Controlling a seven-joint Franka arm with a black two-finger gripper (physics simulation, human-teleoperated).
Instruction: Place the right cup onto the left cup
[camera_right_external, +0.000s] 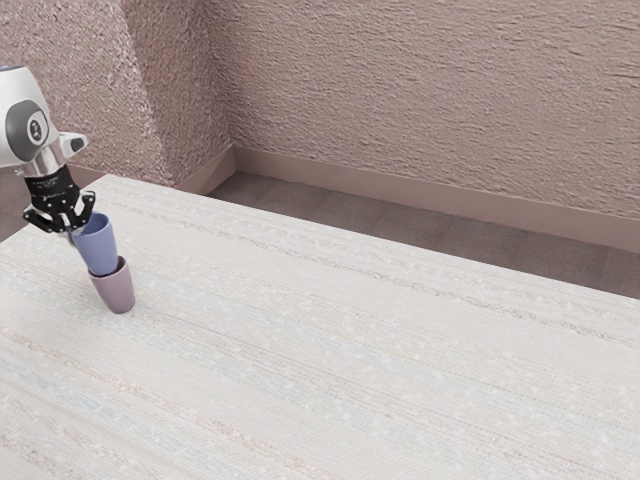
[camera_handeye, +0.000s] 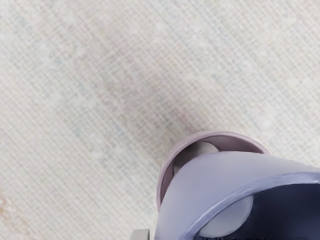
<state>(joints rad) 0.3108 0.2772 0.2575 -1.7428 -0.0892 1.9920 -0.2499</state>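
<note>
Beyond the table (camera_right_external: 350, 340) I have a rough wall (camera_right_external: 420, 110). My arm (camera_right_external: 22, 115) comes in at the exterior view's left, and its gripper (camera_right_external: 73, 230) is down at the rim of the blue cup (camera_right_external: 97, 248). I read it as pinching the cup's wall: one finger (camera_handeye: 140, 234) sits outside, by the rim, and the cup stands too high to be resting fully nested.

By my reading, most of the job is done. The blue cup is over the pink cup (camera_right_external: 118, 290), which stands on the table, and its base is at or just inside the pink rim. What remains, I judge, is to centre it, lower it, let go and back off. From the wrist I see a crescent of the pink cup's inside along one side, so the blue one may be off centre and could catch on the rim.

The blue cup is a smooth, soft periwinkle, wide at the mouth and narrower below, its inside dark navy with a pale round patch. The pink one is a dusty mauve, thin at the lip.
</note>
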